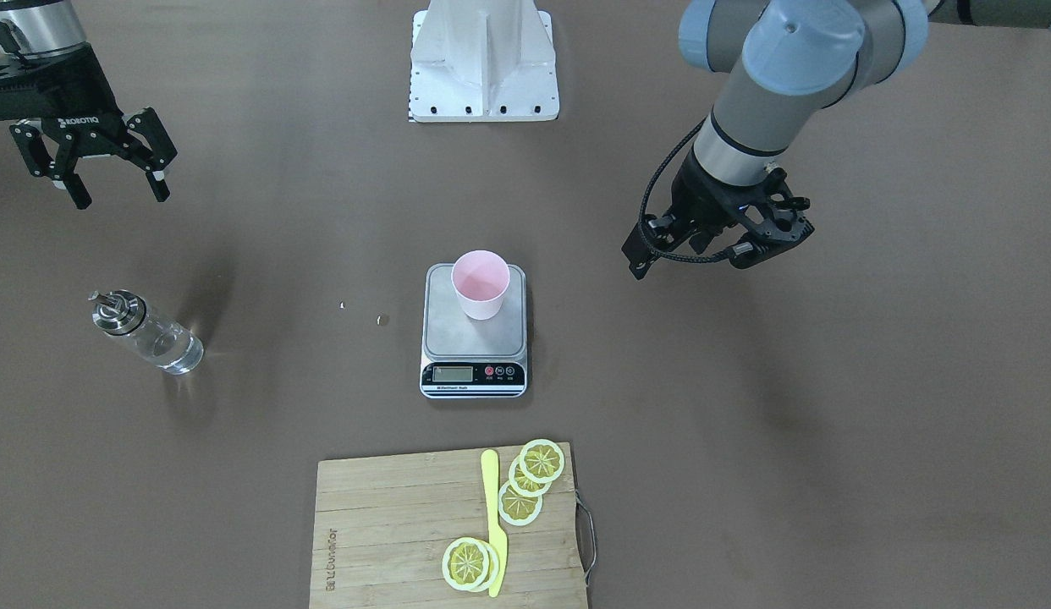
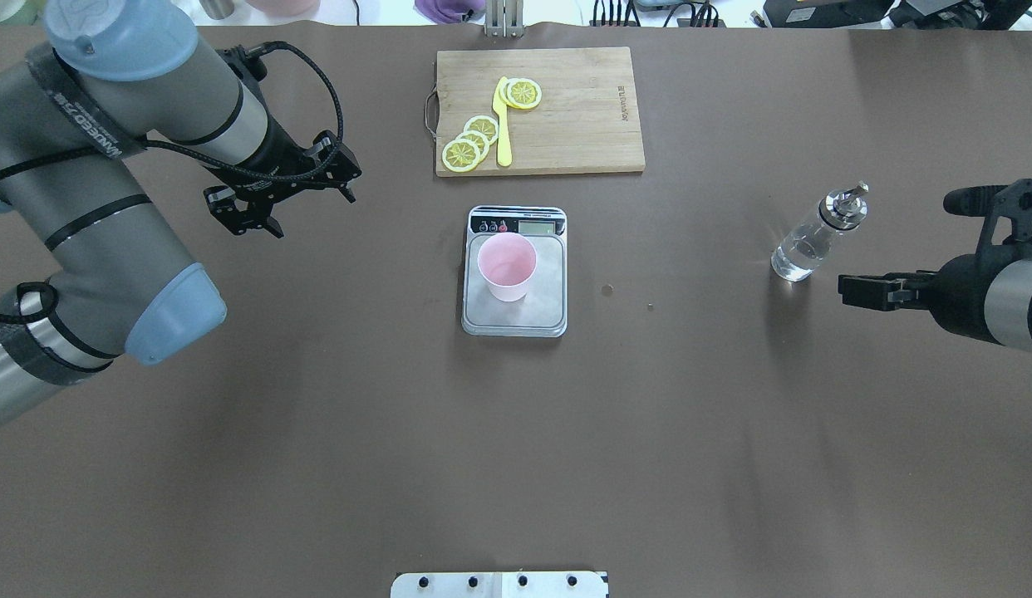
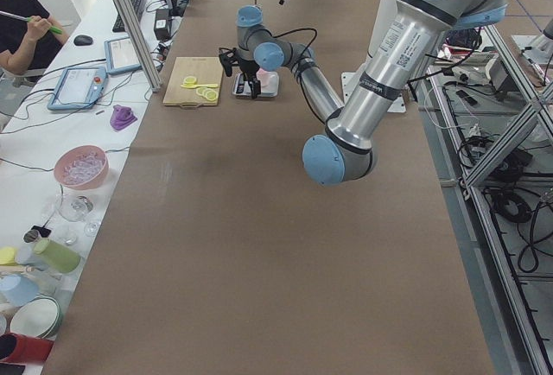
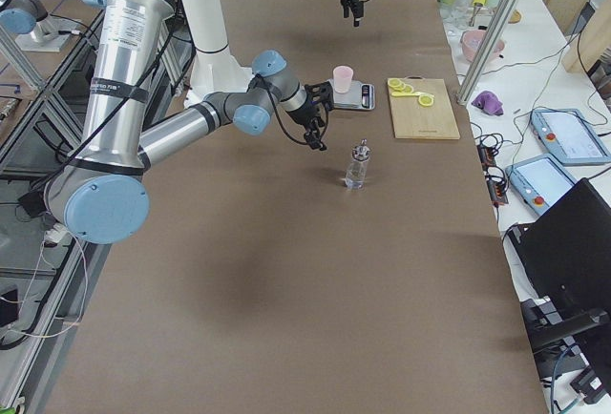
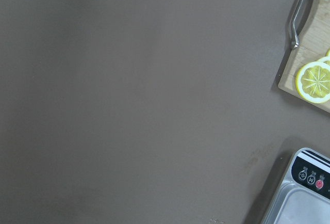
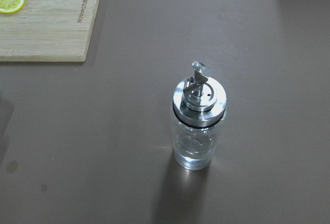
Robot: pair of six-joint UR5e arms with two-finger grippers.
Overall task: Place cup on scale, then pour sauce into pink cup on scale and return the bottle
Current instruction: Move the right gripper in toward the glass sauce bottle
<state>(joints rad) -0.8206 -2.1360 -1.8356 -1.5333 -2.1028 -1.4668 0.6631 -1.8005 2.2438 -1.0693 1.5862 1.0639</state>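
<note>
The right gripper (image 1: pixel 121 196) is held wide open and empty at the upper left of the front view. Below it the glass bottle (image 1: pixel 149 332) is stood upright (clear sauce (image 1: pixel 173 348) inside). At centre the pink cup (image 1: pixel 481 284) is set on the scale (image 1: pixel 475 340). The left gripper (image 1: pixel 767 237), upper right, is wide open.

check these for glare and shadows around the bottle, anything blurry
Front-facing view: the bottle throws bright streaks onto the table by its base. Overhead view: the same sparkle beside it, cap glinting. Right wrist view: sharp, with the bottle's shadow running toward the picture's bottom. Left wrist view: flat even light, no glare.
</note>
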